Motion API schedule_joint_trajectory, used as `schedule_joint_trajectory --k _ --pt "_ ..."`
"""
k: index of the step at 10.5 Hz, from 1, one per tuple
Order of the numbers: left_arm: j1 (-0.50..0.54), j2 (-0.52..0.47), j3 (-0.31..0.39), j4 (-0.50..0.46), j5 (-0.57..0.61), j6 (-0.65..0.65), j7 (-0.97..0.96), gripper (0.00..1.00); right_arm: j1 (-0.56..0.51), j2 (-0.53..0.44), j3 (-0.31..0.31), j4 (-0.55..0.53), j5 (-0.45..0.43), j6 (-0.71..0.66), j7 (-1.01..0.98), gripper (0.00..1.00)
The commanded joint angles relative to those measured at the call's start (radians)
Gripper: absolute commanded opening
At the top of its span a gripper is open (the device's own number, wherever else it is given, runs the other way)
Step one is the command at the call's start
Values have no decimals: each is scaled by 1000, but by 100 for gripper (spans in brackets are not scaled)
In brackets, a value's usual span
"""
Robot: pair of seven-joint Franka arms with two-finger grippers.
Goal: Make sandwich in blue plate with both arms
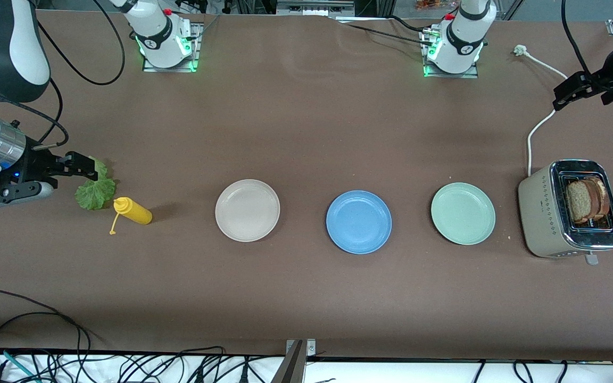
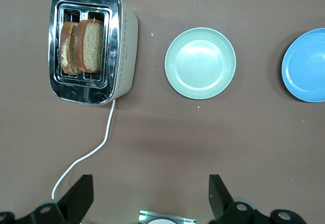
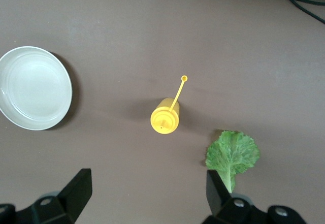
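The blue plate lies bare in the middle of a row of three plates. Two brown bread slices stand upright in the toaster at the left arm's end of the table. A green lettuce leaf lies flat at the right arm's end. My right gripper hangs open over the table just beside the leaf, holding nothing. Over the toaster's white cable my left gripper is open and holds nothing.
A beige-white plate and a mint-green plate flank the blue one. A yellow squeeze bottle lies between the lettuce and the beige plate. The cable runs from the toaster toward the left arm's base.
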Motion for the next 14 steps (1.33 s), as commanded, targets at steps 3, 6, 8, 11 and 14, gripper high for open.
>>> schedule_joint_trajectory --k 3,6,8,11,14 --pt "10 17 -3 21 -19 -13 3 100 -5 28 6 33 7 -27 -17 100" --pt "32 60 2 27 -12 -4 12 100 -3 29 6 33 7 -26 -20 100" --pt "90 113 5 61 -15 -1 7 100 -6 29 6 35 7 -26 -21 100" --pt "155 239 4 92 -7 -1 7 100 -3 29 6 35 7 -26 -18 100" --pt "97 289 -33 103 129 -2 -43 100 -5 29 6 35 9 -26 -20 100"
